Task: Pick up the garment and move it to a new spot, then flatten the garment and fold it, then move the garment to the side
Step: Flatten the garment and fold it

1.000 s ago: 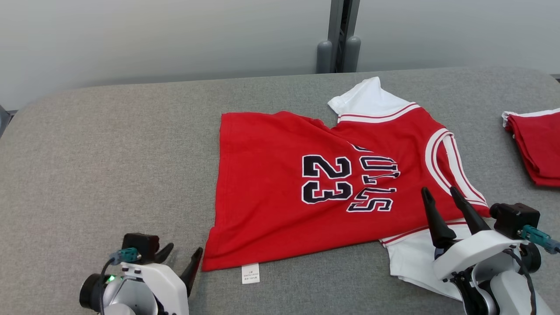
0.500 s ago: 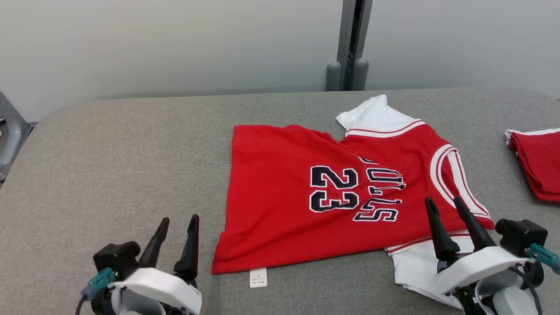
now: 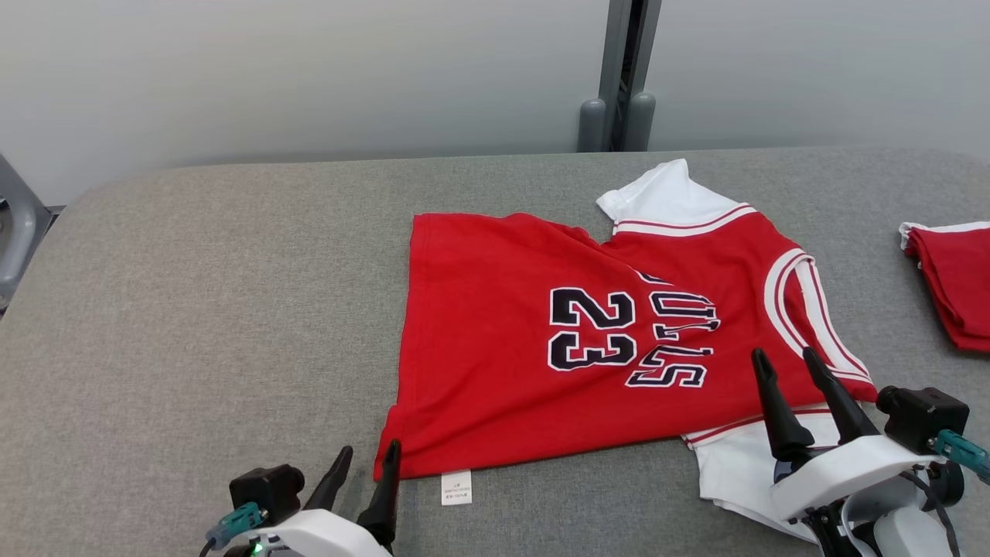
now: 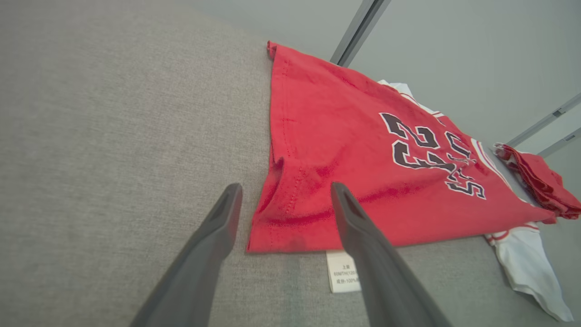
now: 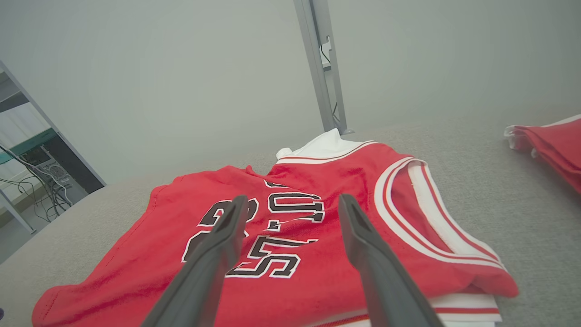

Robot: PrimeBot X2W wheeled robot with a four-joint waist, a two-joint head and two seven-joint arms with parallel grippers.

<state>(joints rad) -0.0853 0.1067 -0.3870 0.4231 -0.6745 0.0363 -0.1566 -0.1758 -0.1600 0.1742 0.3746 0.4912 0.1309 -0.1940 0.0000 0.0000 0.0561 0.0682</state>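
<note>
Garment (image 3: 510, 348) on table (image 3: 193, 309), red cloth (image 3: 955, 286) at right; left fingers (image 3: 386, 489) apart, right fingers (image 3: 775, 410) apart

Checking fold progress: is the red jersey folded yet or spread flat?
Partly folded: a flap of the red jersey lies diagonally across its lettering, hiding part of it.

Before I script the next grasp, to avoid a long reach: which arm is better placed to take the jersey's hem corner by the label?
Left. The left gripper, fingers open, frames that jersey corner beside the label; the right gripper, also open, sits at the neckline end, farther away.
</note>
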